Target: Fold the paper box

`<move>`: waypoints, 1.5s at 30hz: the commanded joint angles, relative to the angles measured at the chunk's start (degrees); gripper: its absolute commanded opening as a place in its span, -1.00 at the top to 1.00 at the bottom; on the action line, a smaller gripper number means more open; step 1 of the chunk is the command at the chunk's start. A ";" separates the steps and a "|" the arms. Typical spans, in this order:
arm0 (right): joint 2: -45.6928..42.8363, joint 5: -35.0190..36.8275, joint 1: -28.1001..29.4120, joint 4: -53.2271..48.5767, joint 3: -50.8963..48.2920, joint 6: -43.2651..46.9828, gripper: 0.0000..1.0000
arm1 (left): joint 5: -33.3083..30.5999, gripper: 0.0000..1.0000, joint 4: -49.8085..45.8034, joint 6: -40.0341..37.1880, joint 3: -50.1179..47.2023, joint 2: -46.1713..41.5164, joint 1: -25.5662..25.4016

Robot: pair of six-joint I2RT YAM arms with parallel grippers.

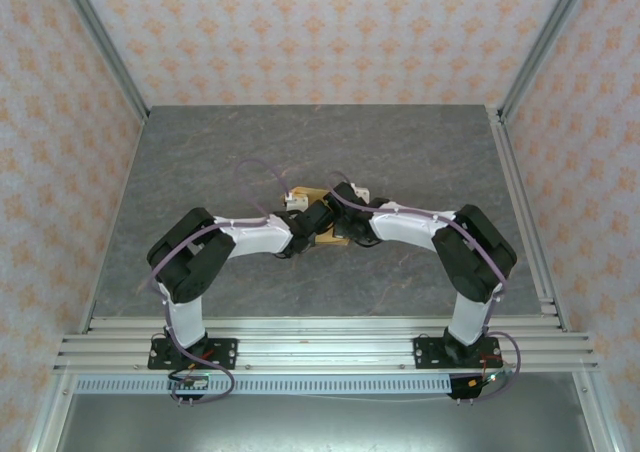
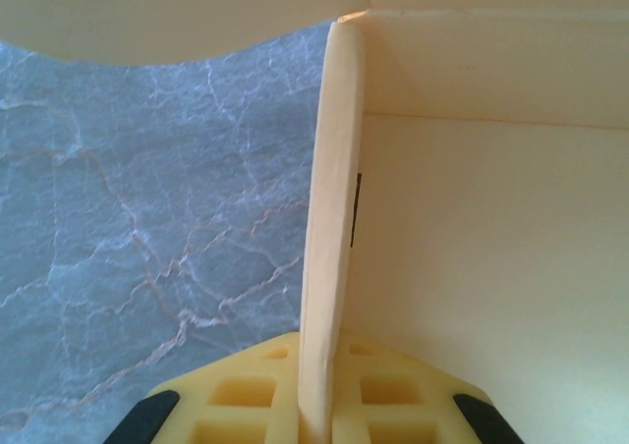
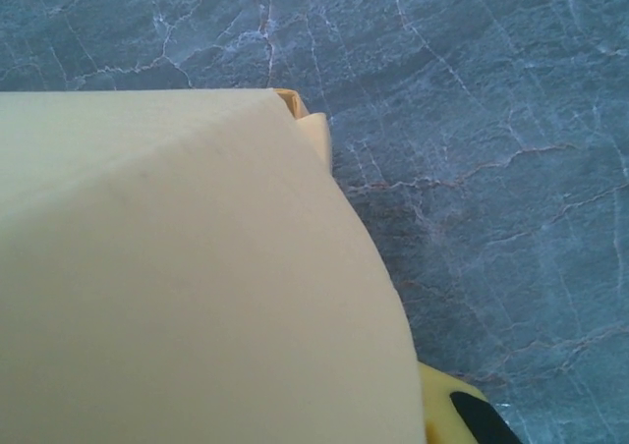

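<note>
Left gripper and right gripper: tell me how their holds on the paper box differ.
The left gripper pinches a thin wall of the paper box seen edge-on between its two fingers; the right gripper lies behind a broad curved panel facing its camera. The left gripper's hold is plain; the right gripper shows one finger at the panel's edge, so its hold cannot be judged. Both meet at the box.
</note>
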State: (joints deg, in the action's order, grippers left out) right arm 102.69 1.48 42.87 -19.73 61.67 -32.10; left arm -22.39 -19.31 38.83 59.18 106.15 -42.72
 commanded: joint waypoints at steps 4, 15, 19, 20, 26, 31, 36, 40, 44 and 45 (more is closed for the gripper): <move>-0.17 2.67 3.36 -6.44 -0.84 0.64 0.98 | -7.11 1.00 -11.69 3.81 4.05 1.28 1.25; 0.39 2.13 3.51 -7.18 -0.10 0.61 0.99 | 0.71 0.18 -6.99 -0.50 2.97 -4.67 1.33; 0.83 1.86 3.60 -7.17 0.60 0.79 0.99 | 1.23 0.13 -5.85 -1.47 2.02 -9.03 1.37; 0.94 1.78 3.62 -7.17 0.69 0.80 0.99 | 1.35 0.13 -5.36 -1.52 1.91 -9.59 1.46; 1.09 1.82 3.95 -7.43 0.91 0.87 0.99 | 1.82 0.01 -3.19 -1.52 2.26 -9.44 2.26; 1.36 1.86 4.31 -7.35 0.91 0.77 0.99 | -0.78 0.11 -2.48 -0.61 2.00 -8.42 2.88; 2.41 2.28 4.41 -8.40 1.64 0.57 0.98 | 2.27 0.12 -0.85 -1.98 2.42 -8.16 2.78; 4.28 4.11 4.41 -10.80 3.70 0.80 0.96 | 8.02 -0.53 -0.29 -3.79 0.72 -10.78 1.80; 5.66 4.55 4.41 -11.00 4.84 0.59 0.94 | 13.54 -0.68 1.30 -3.68 -4.03 -15.29 1.69; 5.81 4.43 4.41 -10.94 4.93 0.54 0.92 | 14.80 -0.73 1.61 -3.67 -5.30 -16.65 1.70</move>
State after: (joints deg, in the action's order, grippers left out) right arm 106.02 3.68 45.25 -23.81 66.48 -33.45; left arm -10.79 -23.97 35.92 55.16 95.09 -40.45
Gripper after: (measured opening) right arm 0.061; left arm 0.854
